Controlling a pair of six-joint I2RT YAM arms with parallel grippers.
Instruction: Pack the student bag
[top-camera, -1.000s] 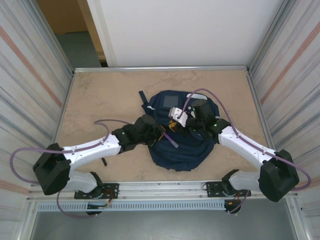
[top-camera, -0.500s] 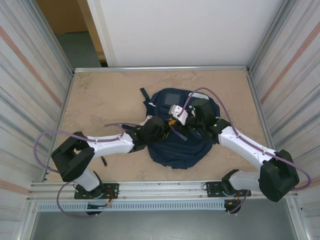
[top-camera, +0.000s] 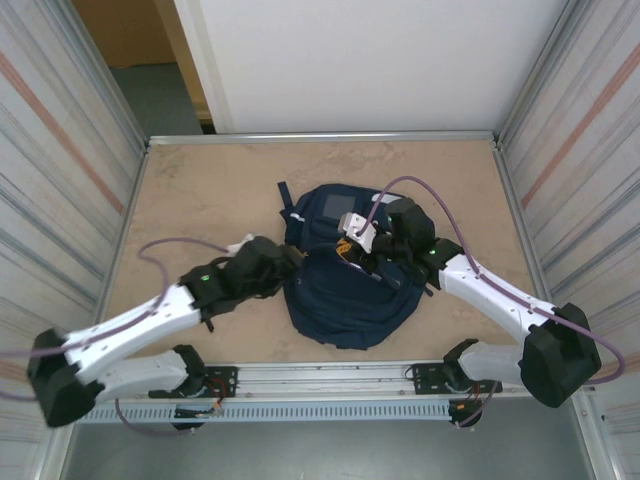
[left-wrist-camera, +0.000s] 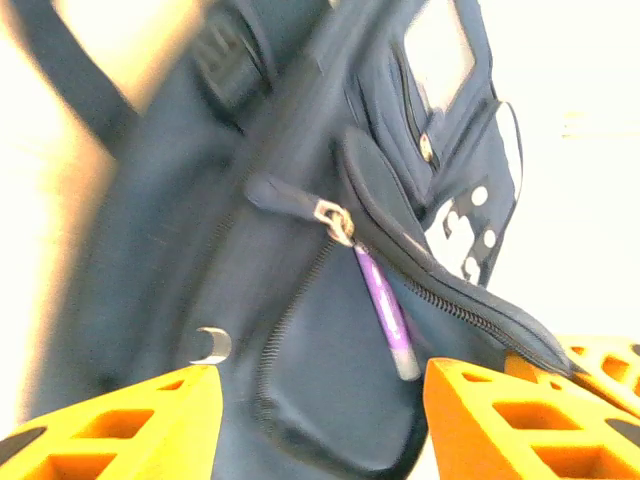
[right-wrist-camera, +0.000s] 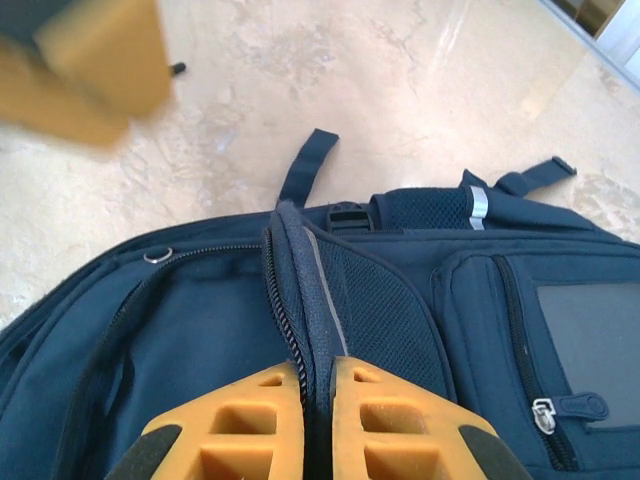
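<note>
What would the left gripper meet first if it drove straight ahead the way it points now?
Most likely the student bag: the left gripper, jaws open, points at its navy panel beside the purple pen-like item. Depth is unclear.

The student bag (top-camera: 345, 300) lies mid-table (top-camera: 200, 190), nearer the front edge. The left gripper (top-camera: 290, 262) sits at the bag's left side. The right gripper (top-camera: 358, 250) is over its right half, jaws around a fold of the bag's opening edge.

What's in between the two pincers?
The student bag, in the top view: the left pincer sits at its edge, the right pincer pinches a fold.
</note>
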